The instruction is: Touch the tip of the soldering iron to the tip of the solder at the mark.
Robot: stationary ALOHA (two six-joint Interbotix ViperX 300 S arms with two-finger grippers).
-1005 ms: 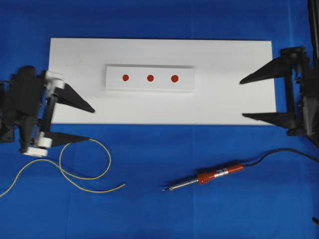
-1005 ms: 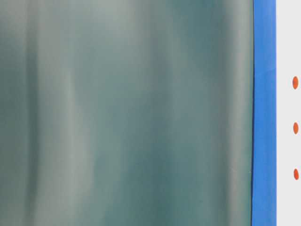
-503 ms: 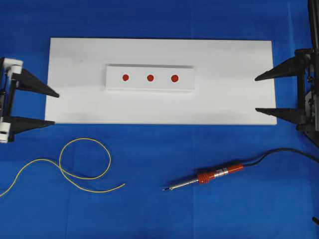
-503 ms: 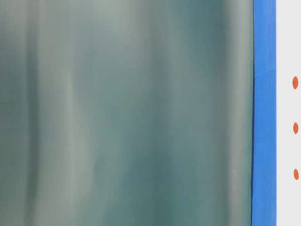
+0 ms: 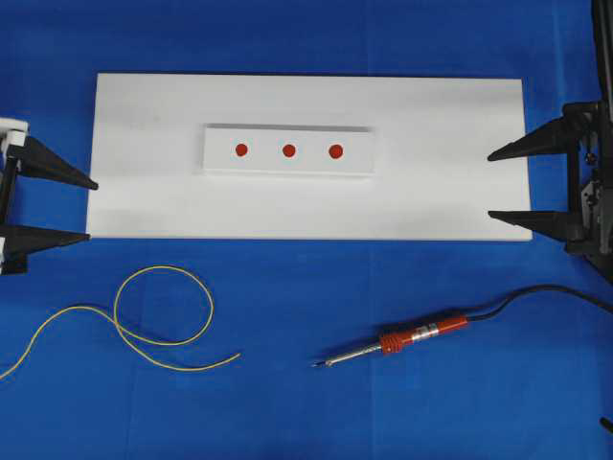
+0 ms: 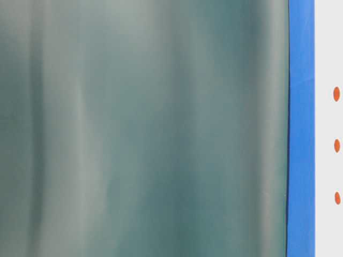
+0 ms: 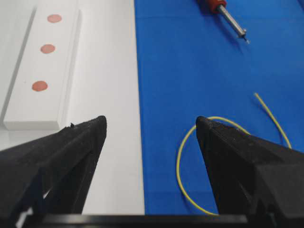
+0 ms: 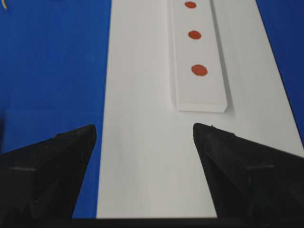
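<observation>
Blue cloth (image 5: 306, 402): plain saturated blue, no pattern. Board (image 5: 450, 125): plain white. Raised strip (image 5: 287, 165): white, bearing three red dots (image 5: 288, 150) in a row. Solder (image 5: 163, 331): yellow wire. Soldering iron (image 5: 397, 342): silver shaft, red-orange handle with silver band, black cord (image 5: 546, 292). Left gripper (image 5: 59, 207) and right gripper (image 5: 512, 185): matte black fingers. Table-level view: blurred grey-green surface (image 6: 144, 128).
</observation>
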